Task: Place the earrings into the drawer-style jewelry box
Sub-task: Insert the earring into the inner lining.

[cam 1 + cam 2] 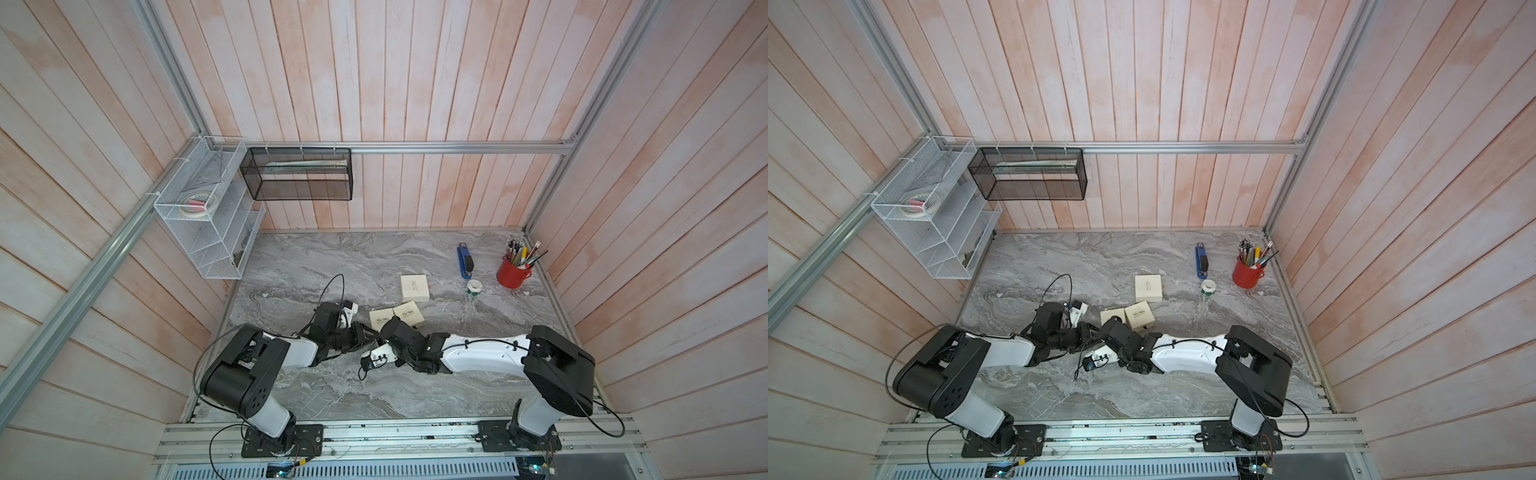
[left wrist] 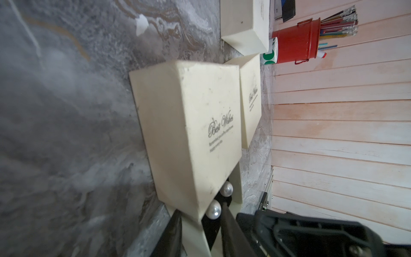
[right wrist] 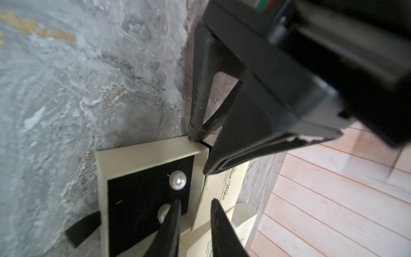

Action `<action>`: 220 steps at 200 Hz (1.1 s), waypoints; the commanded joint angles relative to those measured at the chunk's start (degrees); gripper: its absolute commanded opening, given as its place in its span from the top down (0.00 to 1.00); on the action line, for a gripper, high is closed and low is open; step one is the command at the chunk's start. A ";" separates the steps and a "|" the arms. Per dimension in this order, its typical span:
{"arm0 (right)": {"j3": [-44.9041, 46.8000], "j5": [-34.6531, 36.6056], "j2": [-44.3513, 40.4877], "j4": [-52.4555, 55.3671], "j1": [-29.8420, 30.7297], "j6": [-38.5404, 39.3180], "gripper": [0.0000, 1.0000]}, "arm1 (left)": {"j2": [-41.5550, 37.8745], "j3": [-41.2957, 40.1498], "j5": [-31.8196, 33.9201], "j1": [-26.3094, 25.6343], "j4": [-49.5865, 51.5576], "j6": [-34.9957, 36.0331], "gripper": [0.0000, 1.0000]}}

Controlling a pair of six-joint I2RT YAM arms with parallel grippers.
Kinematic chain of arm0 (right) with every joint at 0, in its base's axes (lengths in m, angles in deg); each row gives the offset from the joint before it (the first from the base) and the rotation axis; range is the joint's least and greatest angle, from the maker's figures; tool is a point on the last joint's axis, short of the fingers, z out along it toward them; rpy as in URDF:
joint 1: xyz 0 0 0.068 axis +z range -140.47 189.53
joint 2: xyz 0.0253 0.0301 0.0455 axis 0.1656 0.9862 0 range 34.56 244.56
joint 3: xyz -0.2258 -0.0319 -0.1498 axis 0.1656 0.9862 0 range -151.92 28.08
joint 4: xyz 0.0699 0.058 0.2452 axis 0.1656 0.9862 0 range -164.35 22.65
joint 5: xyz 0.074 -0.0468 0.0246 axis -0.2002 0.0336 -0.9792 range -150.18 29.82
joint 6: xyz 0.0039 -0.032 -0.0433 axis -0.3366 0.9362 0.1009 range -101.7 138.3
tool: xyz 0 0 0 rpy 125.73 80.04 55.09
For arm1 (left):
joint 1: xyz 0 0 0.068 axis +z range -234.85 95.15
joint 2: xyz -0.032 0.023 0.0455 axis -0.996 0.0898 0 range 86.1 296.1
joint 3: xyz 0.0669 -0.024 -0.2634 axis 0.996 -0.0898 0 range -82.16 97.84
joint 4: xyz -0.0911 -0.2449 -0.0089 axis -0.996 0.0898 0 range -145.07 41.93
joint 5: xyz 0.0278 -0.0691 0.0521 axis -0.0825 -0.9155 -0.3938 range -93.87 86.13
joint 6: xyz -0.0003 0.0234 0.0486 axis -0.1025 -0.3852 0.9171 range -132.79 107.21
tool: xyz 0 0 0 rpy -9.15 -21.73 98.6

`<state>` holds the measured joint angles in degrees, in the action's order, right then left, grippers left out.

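The cream jewelry box (image 2: 189, 133) lies near the middle of the table (image 1: 332, 266). Its drawer (image 3: 142, 153) is slid out and has a black lining. Two pearl earrings (image 3: 177, 180) (image 3: 163, 213) rest on that lining, and both pearls (image 2: 213, 209) also peek out under the sleeve in the left wrist view. My left gripper (image 2: 200, 220) is part open around the drawer's wall near a corner. My right gripper (image 3: 195, 201) is open and straddles the drawer's edge, with one finger beside a pearl. In both top views the arms hide the drawer.
A second cream box (image 1: 409, 314) touches the jewelry box, and a third (image 1: 414, 288) lies farther back. A tape roll (image 1: 473, 286), a blue stapler (image 1: 465, 259) and a red pen cup (image 1: 513, 272) stand at the back right. Wire baskets (image 1: 208, 216) hang on the left wall.
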<state>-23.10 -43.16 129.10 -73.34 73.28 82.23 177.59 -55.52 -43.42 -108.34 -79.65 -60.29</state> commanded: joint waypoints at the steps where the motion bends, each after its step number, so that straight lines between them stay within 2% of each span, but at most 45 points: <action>1: 1.34 -3.55 -3.41 0.51 -1.55 -8.31 0.75 | -1.16 1.46 1.34 0.35 2.18 2.25 0.68; 17: 1.08 -8.21 -5.31 -0.28 -2.84 -16.76 0.79 | -2.68 1.67 2.34 0.37 4.16 3.26 0.69; 46: 2.64 -20.25 -8.84 -5.18 -7.68 -38.90 0.91 | -7.45 1.08 5.04 0.29 10.22 6.26 0.69; 67: 1.89 -25.02 -9.68 -5.39 -11.21 -52.47 1.00 | -10.79 0.81 7.39 0.22 15.09 8.92 0.69; 96: -2.54 -34.67 -7.40 0.46 -16.80 -64.37 1.00 | -13.32 0.03 9.25 -1.23 16.19 9.17 0.69; 120: -7.47 -40.51 -2.91 8.00 -20.18 -64.77 1.00 | -14.12 -1.63 10.74 -3.54 12.74 6.66 0.69; 156: -15.05 -41.45 3.79 18.14 -20.26 -64.03 1.00 | -12.11 -2.18 12.75 -6.40 9.94 4.52 0.69; 197: -16.95 -33.29 6.51 20.44 -16.61 -62.09 1.00 | -10.41 -2.73 12.47 -6.75 8.06 4.07 0.69; 220: -18.02 -32.93 8.17 21.03 -15.44 -61.65 1.00 | -9.05 -2.11 12.05 -6.84 7.90 4.44 0.72</action>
<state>-39.10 -78.13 135.55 -55.68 56.40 20.00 167.09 -57.73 -31.88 -114.89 -70.07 -55.94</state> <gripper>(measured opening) 0.040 0.288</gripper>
